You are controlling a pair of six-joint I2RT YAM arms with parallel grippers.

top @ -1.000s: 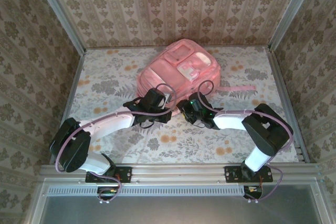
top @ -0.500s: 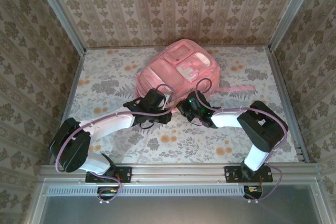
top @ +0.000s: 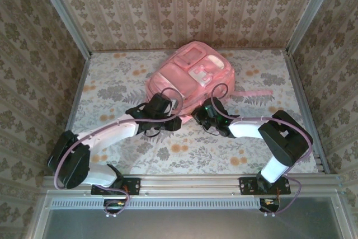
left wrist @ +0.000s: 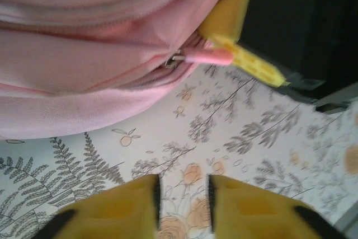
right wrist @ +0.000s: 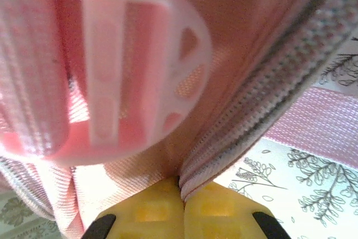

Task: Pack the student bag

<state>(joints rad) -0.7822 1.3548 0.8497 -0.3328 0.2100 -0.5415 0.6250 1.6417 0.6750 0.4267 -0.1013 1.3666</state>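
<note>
The pink student bag (top: 190, 74) lies on the flowered table at the back centre, its near end between my two grippers. In the left wrist view its pink fabric (left wrist: 84, 71) runs across the top, with a pink zip pull (left wrist: 208, 56) sticking out beside a yellow finger (left wrist: 230, 15) of the right gripper. My left gripper (left wrist: 183, 200) stands open just short of the bag (top: 170, 115), with only tablecloth between its fingers. My right gripper (right wrist: 182, 197) is shut on a ribbed edge (right wrist: 263, 104) of the bag, next to a pink plastic buckle (right wrist: 112, 65).
A pink strap (top: 251, 94) trails from the bag to the right across the table. Patterned walls (top: 33, 71) with metal frame rails close the table in on three sides. Flowered cloth (top: 184, 152) stretches between the grippers and the arm bases.
The left gripper has opened and drawn slightly back and left from the bag's zip. The right gripper has shut on the bag's edge and holds there.
</note>
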